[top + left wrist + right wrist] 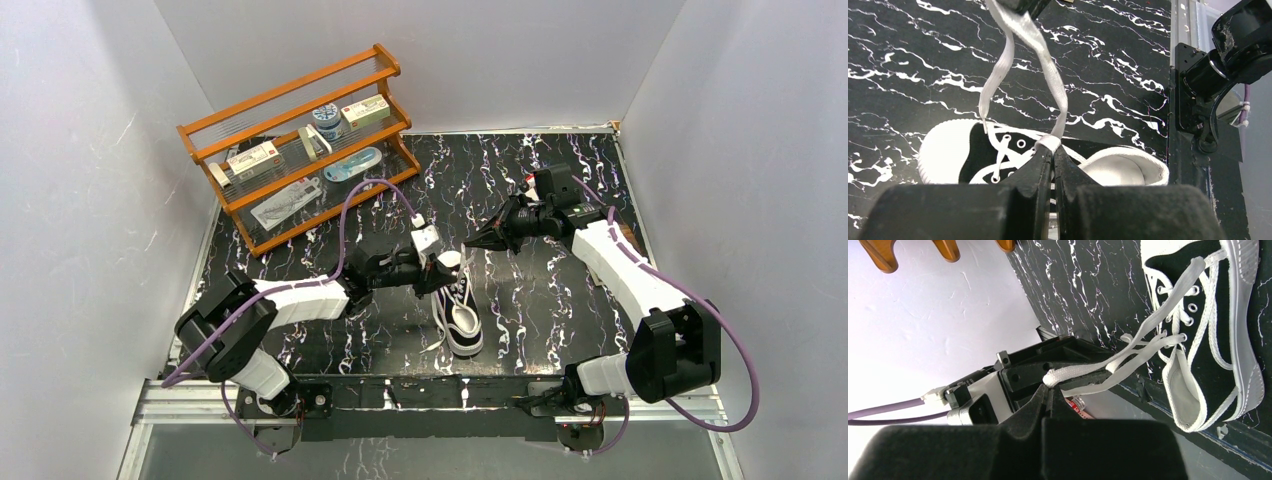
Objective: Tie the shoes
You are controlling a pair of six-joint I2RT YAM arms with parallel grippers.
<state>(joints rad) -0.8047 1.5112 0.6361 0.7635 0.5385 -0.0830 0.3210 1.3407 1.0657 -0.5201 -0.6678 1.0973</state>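
Note:
The small black sneaker [461, 312] with a white sole lies on the marbled table between the arms, its heel toward the near edge. Its white laces [463, 262] rise from the eyelets. My left gripper [447, 270] is just above the shoe's far end and is shut on one lace [1050, 142]. My right gripper [472, 243] is a little farther back and is shut on a lace loop [1053, 378]. In the left wrist view [1050, 148] the lace runs up from the shoe [963, 150] to the right gripper [1018, 4]. The right wrist view [1047, 386] shows the shoe [1205, 335] with the laces slack.
An orange wooden rack [300, 150] with small boxes and packets stands at the back left. White walls close the left, back and right sides. A metal rail [440, 395] and the arm bases run along the near edge.

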